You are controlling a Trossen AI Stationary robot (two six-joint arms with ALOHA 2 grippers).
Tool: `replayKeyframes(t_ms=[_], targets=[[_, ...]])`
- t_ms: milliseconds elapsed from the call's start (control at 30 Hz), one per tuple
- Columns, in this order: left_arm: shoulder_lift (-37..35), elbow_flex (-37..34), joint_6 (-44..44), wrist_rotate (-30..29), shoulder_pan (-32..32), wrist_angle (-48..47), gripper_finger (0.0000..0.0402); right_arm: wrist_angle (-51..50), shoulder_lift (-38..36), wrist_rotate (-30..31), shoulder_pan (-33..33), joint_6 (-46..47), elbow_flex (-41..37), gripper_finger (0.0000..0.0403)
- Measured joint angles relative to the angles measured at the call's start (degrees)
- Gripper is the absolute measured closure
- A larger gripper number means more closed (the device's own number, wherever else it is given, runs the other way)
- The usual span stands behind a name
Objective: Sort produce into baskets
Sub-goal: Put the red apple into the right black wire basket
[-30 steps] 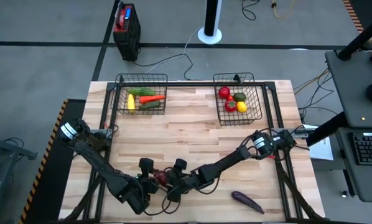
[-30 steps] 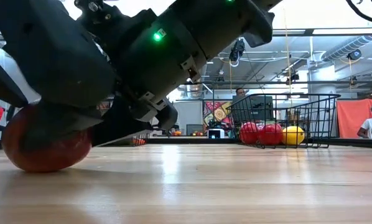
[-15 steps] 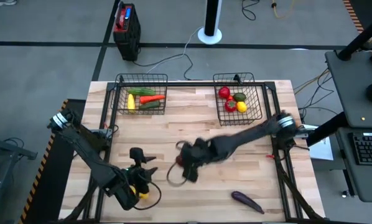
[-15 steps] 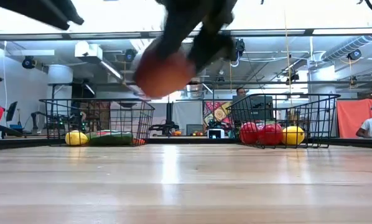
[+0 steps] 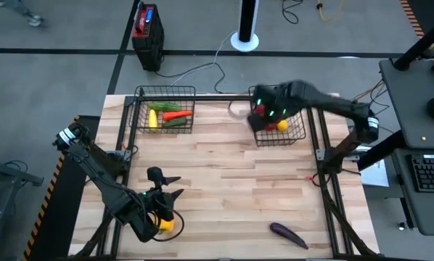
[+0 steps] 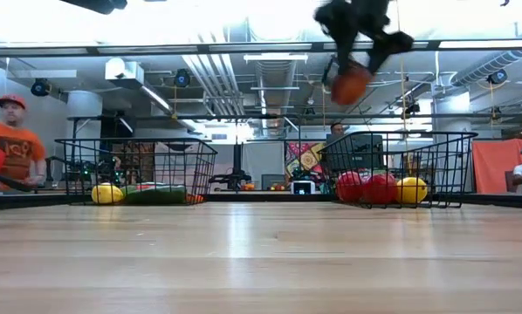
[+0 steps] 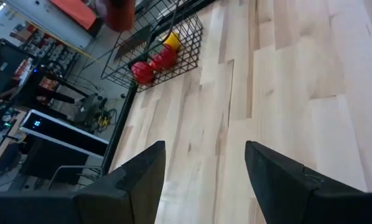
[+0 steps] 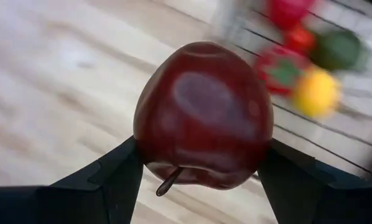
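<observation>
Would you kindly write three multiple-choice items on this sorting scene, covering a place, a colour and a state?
1. Where is the right gripper?
A. above the right basket
B. on the table beside the eggplant
C. inside the left basket

2. What colour is the fruit it carries?
A. green
B. dark red
C. yellow

3. How is the left gripper?
A. shut on a carrot
B. open, holding nothing
C. shut on a lemon

Answers: 1 A, the low view shows it over that basket's rim. 2 B, the right wrist view shows a dark red apple. 3 B, bare wood shows between its fingers.
</observation>
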Motion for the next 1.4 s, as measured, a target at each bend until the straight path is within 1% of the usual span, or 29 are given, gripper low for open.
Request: replayKeyframes(t_ms=[100,200,333,400,500,633,833,1033,1233,1400], targets=[[0.0,0.0,-0.8,-0.01,0.0,0.0,0.0198,-7.57,-0.04,-3.49,-8.4,-2.65,-0.02,0.0133],[0.0,0.0,-2.27,0.01,0.0,-0.02,0.0198,-12.14,1.15,-8.25,-14.48,-6.74,-0.02,0.013],[0.0,0.0,-3.58,0.01,0.0,-0.04,0.0198,-11.86,3.85,-16.28,-18.92,-13.93,-0.02,0.0128],[0.0,0.0,-4.14,0.01,0.0,-0.12,0.0198,-11.95,5.28,-18.25,-19.83,-15.69,-0.02,0.013],[0.0,0.0,-5.18,0.01,0.0,-0.41,0.0198,-12.01,8.28,-18.77,-20.25,-17.14,-0.02,0.0132],[0.02,0.0,-6.01,-0.62,0.01,-0.41,0.0198,-12.08,12.1,-20.97,-20.14,-20.6,-0.02,0.0127],[0.02,0.0,-6.64,-1.45,0.02,-0.39,0.0198,-11.97,17.05,-20.92,-20.18,-25.08,-0.02,0.0125],[0.04,0.0,-7.64,-1.45,0.02,-0.81,0.0198,-11.23,18.53,-20.88,-20.76,-27.72,-0.02,0.0123],[0.04,0.0,-7.68,-1.48,0.02,-0.92,0.0198,-9.72,18.88,-20.29,-21.08,-28.03,-0.02,0.0124],[0.04,0.0,-7.9,-1.48,0.02,-0.92,0.0198,-9.58,18.75,-17.67,-21.17,-28.45,-0.02,0.0118]])
